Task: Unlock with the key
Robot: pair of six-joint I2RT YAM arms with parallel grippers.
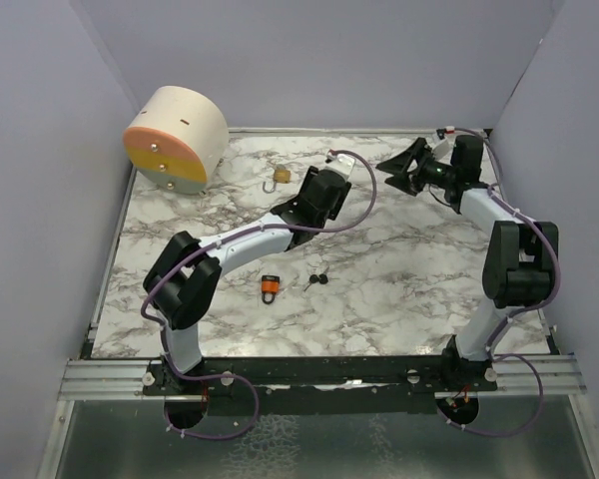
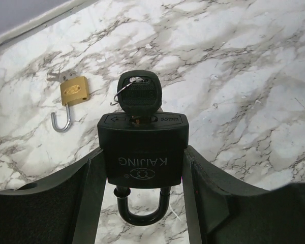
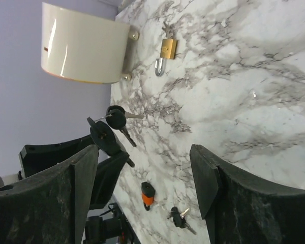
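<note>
My left gripper (image 2: 142, 165) is shut on a black padlock (image 2: 142, 147), one finger on each flank of its body. The padlock's shackle points back toward the wrist. A black-headed key (image 2: 139, 94) sits in its keyhole, and a wire ring hangs from the key. In the top view this gripper (image 1: 331, 172) is held above the far middle of the table. My right gripper (image 1: 399, 166) stands open just right of it, holding nothing. In the right wrist view the key (image 3: 105, 136) shows beyond the open fingers (image 3: 206, 173), with a spare key (image 3: 117, 118) dangling beside it.
A brass padlock (image 1: 281, 176) with its shackle swung open lies on the marble. An orange padlock (image 1: 270, 288) and a small bunch of keys (image 1: 316, 280) lie nearer the arms. A cream cylinder (image 1: 176, 138) stands at the far left corner. Purple walls close in three sides.
</note>
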